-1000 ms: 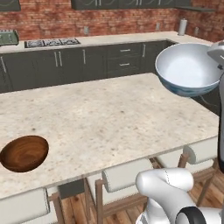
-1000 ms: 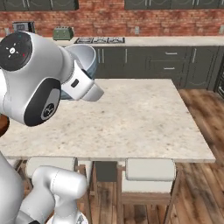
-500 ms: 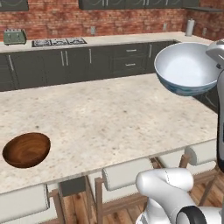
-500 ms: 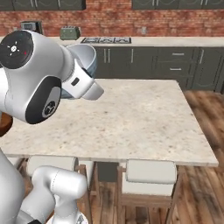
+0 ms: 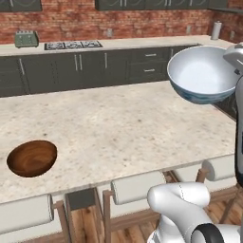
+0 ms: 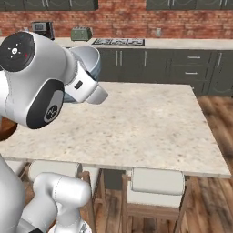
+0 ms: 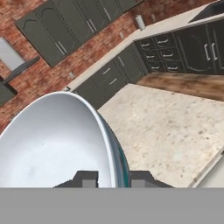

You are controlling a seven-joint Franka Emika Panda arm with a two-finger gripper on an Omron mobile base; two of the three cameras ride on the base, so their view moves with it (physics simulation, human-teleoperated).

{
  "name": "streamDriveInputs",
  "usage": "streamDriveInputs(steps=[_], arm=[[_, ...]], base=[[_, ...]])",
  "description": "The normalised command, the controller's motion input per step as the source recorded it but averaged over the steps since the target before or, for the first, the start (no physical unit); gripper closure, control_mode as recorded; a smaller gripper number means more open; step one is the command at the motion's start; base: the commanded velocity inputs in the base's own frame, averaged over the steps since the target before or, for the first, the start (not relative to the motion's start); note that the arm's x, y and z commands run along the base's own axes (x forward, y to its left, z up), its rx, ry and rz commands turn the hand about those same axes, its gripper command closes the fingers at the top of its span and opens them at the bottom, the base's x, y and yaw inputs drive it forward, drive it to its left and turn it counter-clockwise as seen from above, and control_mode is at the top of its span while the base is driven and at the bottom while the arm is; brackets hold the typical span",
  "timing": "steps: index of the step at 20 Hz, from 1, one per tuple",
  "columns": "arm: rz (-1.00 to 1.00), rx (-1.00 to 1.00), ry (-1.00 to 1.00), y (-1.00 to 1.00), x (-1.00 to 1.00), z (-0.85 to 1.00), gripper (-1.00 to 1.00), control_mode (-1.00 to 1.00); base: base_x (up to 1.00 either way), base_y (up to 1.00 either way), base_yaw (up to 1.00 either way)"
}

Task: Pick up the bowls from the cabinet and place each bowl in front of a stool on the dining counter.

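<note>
**White bowl aloft, wooden bowl down on the dining counter**

Taking the dining counter as landmark, left to right in the left base view. Near its left front corner, resting upright on the beige speckled top: wooden bowl, glossy dark brown, round, grain rings visible inside, nothing in it. Just beyond the front edge, below the counter: pale cushioned stools in a row, one almost in line with the wooden bowl. Above the counter's right end, clear of the stone and tilted with its mouth toward the camera: white bowl, smooth white inside, a band of blue pattern showing along the lower outside.

In the hand view, gripper clenched on the rim of the white bowl, one dark fingertip inside the wall, the other outside; thin blue-green edge of the outside running up from the tips; counter top spread beneath and to the right.

In the right base view, white bowl partly hidden behind the arm, over the counter's left part.

Behind the counter, against the brick wall: grey drawer units, a hob and a toaster.

No legible brand, label or writing on either bowl; small dark marks on the arm too blurred to read.
</note>
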Motion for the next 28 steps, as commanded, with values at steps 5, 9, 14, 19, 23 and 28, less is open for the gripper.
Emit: streamDriveInputs(steps=[5, 9, 14, 19, 23, 28], arm=[[0.0, 0.0, 0.0, 0.0, 0.0, 0.0, 1.0, 1.0], [0.0, 0.0, 0.0, 0.0, 0.0, 0.0, 1.0, 1.0], [0.1, 0.0, 0.01, 0.0, 0.03, -0.12, 1.0, -1.0], [0.22, 0.0, 0.01, 0.06, 0.01, -0.62, 1.0, -1.0], [0.07, 0.0, 0.0, 0.2, 0.01, -0.64, 1.0, -1.0], [0.0, 0.0, 0.02, 0.29, 0.2, -0.59, 1.0, -1.0]], base=[[0.37, 0.01, 0.89], [0.33, 0.0, 0.93], [0.17, 0.0, 0.66], [0.0, 0.0, 0.0], [0.0, 0.0, 0.0], [0.0, 0.0, 0.0]])
